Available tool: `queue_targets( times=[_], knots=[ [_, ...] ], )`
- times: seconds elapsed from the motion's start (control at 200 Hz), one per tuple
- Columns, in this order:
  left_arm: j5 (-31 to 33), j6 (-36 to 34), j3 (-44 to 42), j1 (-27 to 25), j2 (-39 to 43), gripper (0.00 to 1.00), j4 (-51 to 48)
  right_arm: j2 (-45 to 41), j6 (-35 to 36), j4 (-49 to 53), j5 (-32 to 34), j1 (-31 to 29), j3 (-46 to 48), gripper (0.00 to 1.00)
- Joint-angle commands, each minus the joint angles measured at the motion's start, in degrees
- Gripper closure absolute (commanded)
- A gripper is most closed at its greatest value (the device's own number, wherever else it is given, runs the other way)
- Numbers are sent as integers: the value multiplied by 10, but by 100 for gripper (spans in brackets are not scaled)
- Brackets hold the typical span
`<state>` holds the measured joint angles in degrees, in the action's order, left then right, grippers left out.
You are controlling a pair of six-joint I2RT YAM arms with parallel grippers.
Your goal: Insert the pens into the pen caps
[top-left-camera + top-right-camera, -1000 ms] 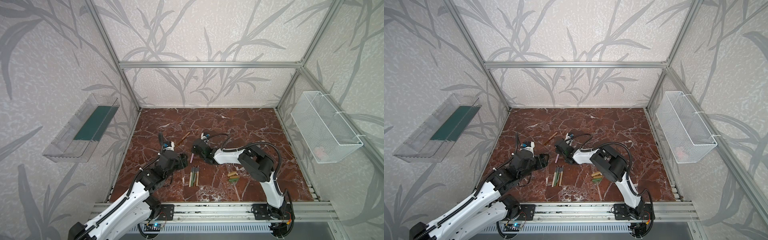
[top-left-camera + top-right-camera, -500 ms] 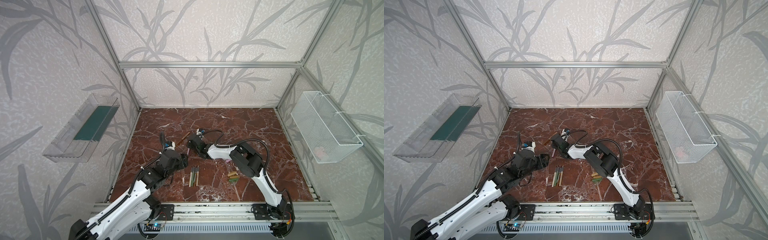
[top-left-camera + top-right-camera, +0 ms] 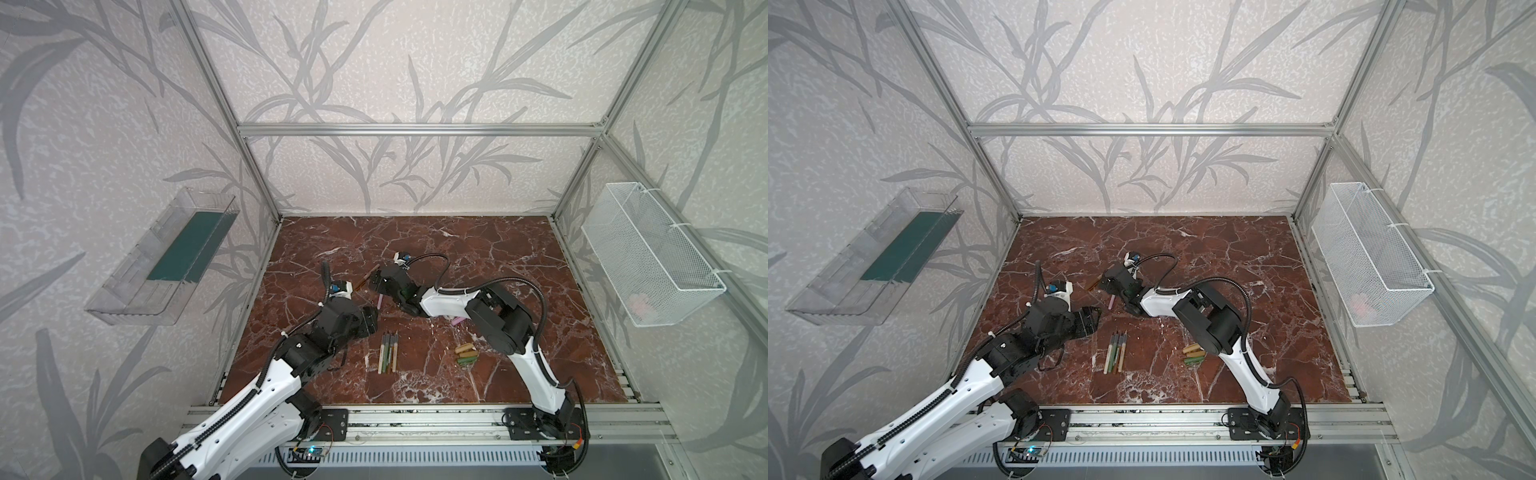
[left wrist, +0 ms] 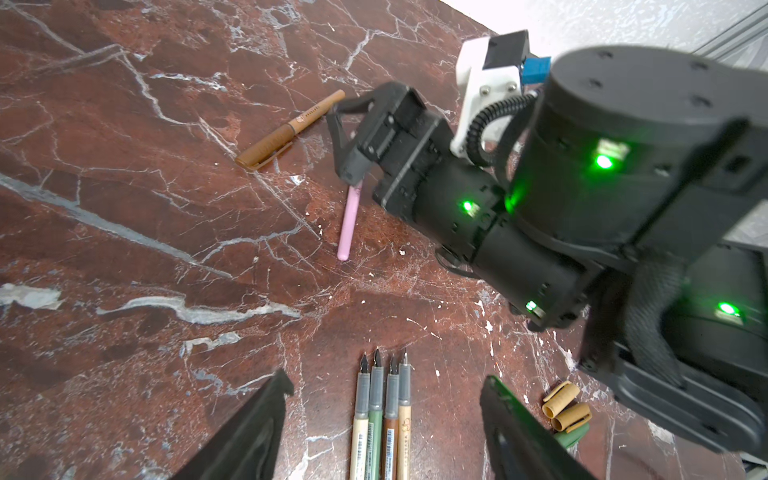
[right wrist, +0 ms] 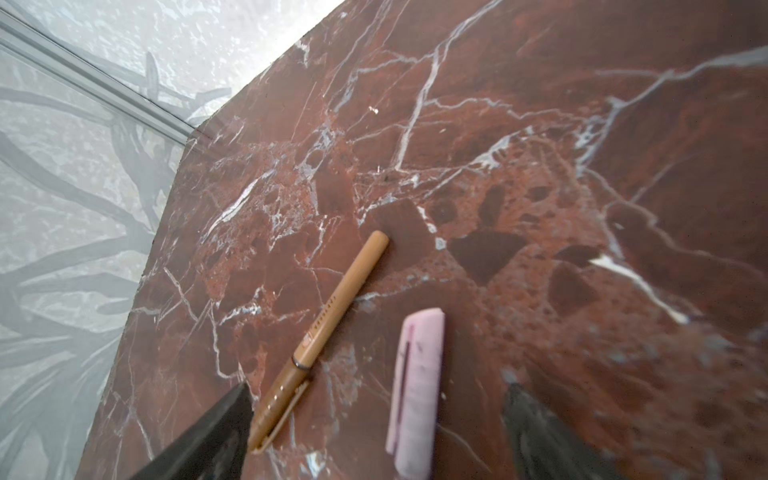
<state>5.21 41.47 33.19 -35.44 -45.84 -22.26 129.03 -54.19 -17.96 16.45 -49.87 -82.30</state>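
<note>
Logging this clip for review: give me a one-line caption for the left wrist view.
Right hand open over a pink pen, capped brown pen beside it, four uncapped pens in a row nearby.

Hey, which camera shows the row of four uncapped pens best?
The left wrist view: the four uncapped pens lie close up with clear dark tips, though their back ends are cut off. Both top views show them whole but tiny. The right wrist view misses them.

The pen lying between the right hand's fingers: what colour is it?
The pen is pink; the right wrist view shows it best.
</note>
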Motion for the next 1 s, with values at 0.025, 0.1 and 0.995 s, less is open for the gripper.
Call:
queue_targets(
  times=[0.025, 0.1, 0.995],
  knots=[
    [-42, -12, 4, 1, -20, 27, 10, -97, 44, -9, 9, 2, 92, 5],
    [-88, -7, -8, 0, -40, 32, 20, -168, 59, -20, 24, 3, 155, 5],
    [-4, 49, -65, -115, -221, 81, 42, -586, 85, -1, 117, 1, 518, 44]
  ],
)
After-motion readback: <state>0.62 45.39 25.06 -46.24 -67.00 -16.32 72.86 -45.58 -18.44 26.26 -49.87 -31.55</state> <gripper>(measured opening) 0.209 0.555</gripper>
